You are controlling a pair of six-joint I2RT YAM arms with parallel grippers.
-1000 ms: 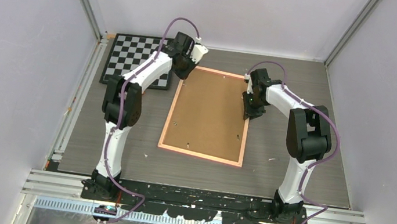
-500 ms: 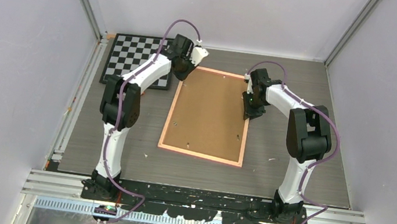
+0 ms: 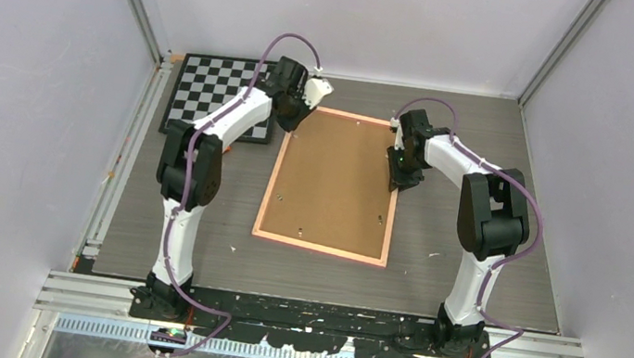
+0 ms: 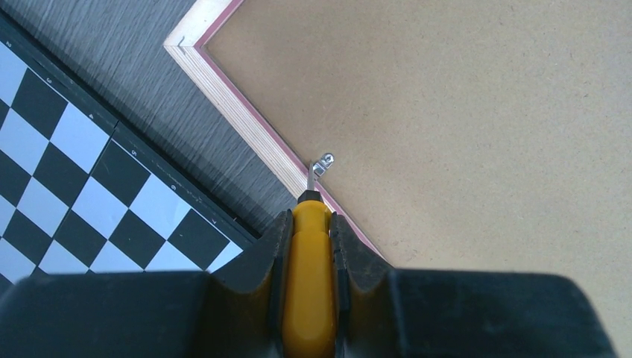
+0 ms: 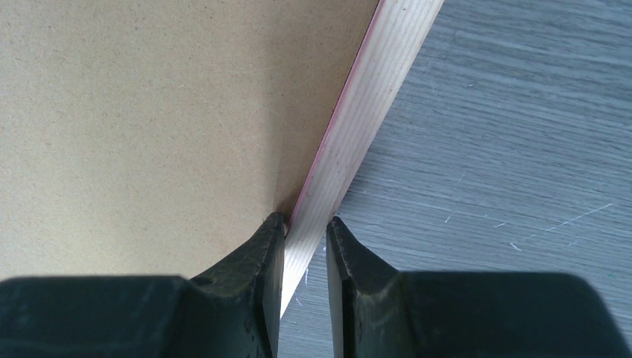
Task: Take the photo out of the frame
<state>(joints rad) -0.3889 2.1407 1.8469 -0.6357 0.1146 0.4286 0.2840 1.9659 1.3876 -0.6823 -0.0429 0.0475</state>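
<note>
The left tool [image 4: 307, 220] is closed on a yellow-handled screwdriver [image 4: 309, 291], whose blade tip meets a small metal clip [image 4: 323, 161] at the left edge of the brown fibreboard back [image 4: 462, 112]. The right tool [image 5: 305, 227] is clamped across the right rail of the pink-edged wooden picture frame [image 5: 373, 97], which lies face down mid-tabletop [image 5: 514, 149]. The photo is hidden beneath the back. It is presumably a thin, light, easily creased sheet, best lifted by an edge once the stiff board is out. Other clips [image 3: 299, 230] probably hold the board down. The black-and-white chessboard [image 3: 213, 90] lies just beside the frame's far-left corner.
</note>
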